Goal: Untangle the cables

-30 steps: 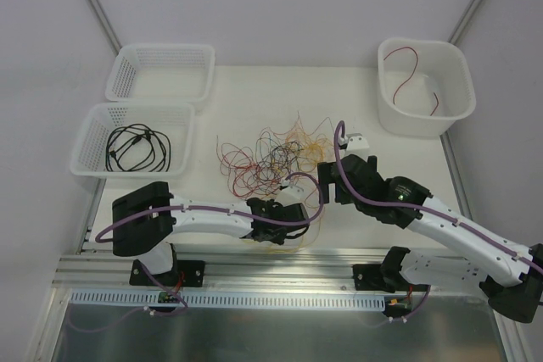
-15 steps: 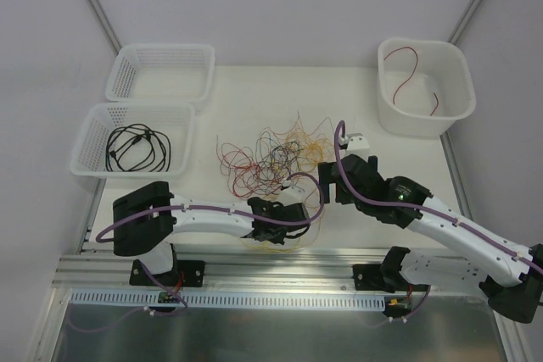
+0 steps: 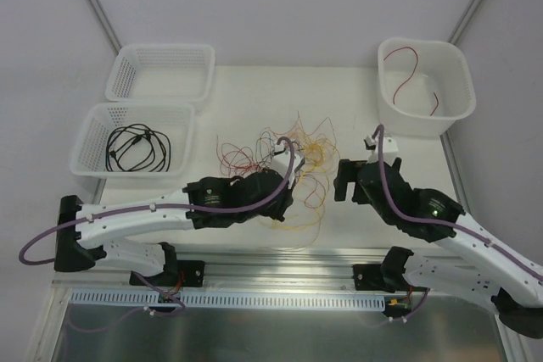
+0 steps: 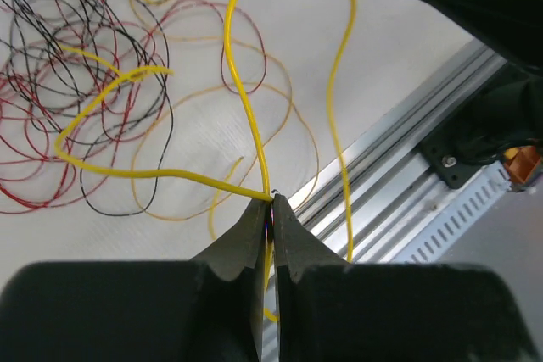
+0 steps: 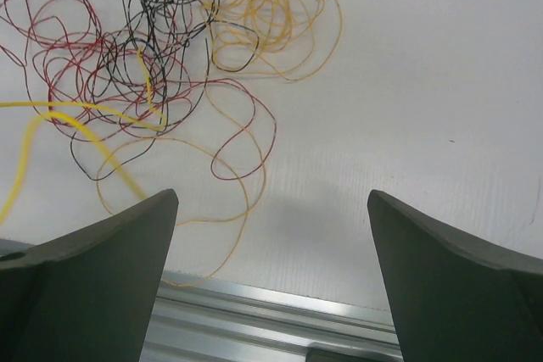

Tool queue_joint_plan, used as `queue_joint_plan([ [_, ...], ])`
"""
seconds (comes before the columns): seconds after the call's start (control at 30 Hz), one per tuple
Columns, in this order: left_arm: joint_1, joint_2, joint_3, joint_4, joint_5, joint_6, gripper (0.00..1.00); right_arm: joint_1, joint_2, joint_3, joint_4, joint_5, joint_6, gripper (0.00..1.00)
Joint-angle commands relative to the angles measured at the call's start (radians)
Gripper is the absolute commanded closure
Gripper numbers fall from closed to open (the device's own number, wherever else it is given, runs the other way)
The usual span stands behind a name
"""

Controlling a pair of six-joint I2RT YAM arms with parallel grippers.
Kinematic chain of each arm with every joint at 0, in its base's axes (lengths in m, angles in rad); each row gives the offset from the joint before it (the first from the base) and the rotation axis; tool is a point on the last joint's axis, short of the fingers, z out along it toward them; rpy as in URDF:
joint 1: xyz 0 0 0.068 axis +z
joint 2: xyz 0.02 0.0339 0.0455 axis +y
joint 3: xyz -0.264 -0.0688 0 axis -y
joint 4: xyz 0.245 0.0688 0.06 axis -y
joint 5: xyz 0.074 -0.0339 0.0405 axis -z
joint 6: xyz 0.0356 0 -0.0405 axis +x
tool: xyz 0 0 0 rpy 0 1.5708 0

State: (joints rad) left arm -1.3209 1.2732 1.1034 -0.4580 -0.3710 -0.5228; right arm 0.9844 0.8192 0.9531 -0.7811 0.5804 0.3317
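An aluminium rail (image 3: 280, 258) runs along the near edge of the white table (image 3: 246, 91). Just beyond it, the left gripper (image 4: 270, 209) has its jaws pressed together on a yellow cable (image 4: 153, 174), pinching it at the very tips. From the pinch, the yellow strands loop up and away over the table surface, one toward the main tangle and one back toward the rail.

To its right, the right gripper (image 5: 271, 201) hangs above bare table with its fingers (image 5: 110, 252) spread wide, touching nothing.

Past both grippers, the cables (image 3: 280, 158) lie in a loose heap near the middle of the table: thin red, black and yellow-orange loops crossing one another, with the orange ones bunched toward the right side.

Farther left, a white mesh basket (image 3: 93, 116) holds a coiled black cable (image 3: 136, 148), and a second mesh basket (image 3: 161, 50) sits just behind it. At the far right corner, a white tub (image 3: 424, 125) contains a single red cable (image 3: 413, 65).
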Motion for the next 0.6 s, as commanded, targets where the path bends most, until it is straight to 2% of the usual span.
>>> queue_joint_plan([
  [0.0, 0.041, -0.07, 0.093, -0.034, -0.017, 0.128, 1.0, 0.002, -0.104, 0.001, -0.059, 0.116, 0.032, 0.0],
  [0.17, 0.185, -0.101, 0.18, -0.034, 0.076, 0.213, 1.0, 0.002, -0.25, -0.014, -0.081, 0.199, 0.026, 0.0],
  [0.3, 0.377, -0.066, 0.312, -0.034, 0.145, 0.283, 1.0, 0.002, -0.325, -0.016, -0.101, 0.197, 0.006, 0.0],
  [0.57, 0.713, 0.093, 0.63, -0.004, 0.181, 0.438, 1.0, 0.002, -0.319, -0.04, -0.089, 0.124, -0.01, 0.0],
])
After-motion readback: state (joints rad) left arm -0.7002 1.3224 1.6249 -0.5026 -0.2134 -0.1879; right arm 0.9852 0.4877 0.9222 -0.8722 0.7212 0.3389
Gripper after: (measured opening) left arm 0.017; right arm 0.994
